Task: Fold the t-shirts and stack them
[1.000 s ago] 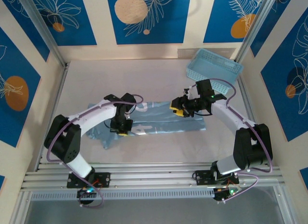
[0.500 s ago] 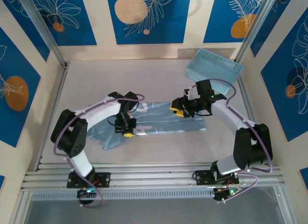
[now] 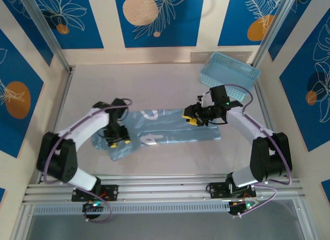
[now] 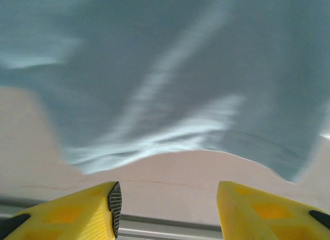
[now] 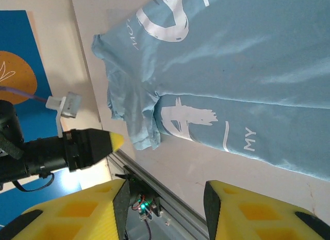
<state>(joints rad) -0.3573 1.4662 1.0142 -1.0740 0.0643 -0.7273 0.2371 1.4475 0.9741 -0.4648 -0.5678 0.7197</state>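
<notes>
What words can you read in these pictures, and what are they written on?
"MY": printed in white on the blue t-shirt, read in the right wrist view.
"MO...": small white print near the sleeve. It seems to start this way; the rest is too small to read.
Big white shapes on the t-shirt: one looks like a "4", but I cannot tell for sure.
Top view: the t-shirt's print is too blurred to read.
Basket: no words seen.

1. The t-shirt (image 4: 170, 85) looks blurry from the left wrist.
2. From the right wrist, part of it runs off the picture's edge.
3. From above, the right arm (image 3: 245, 121) hides its far right corner.
</notes>
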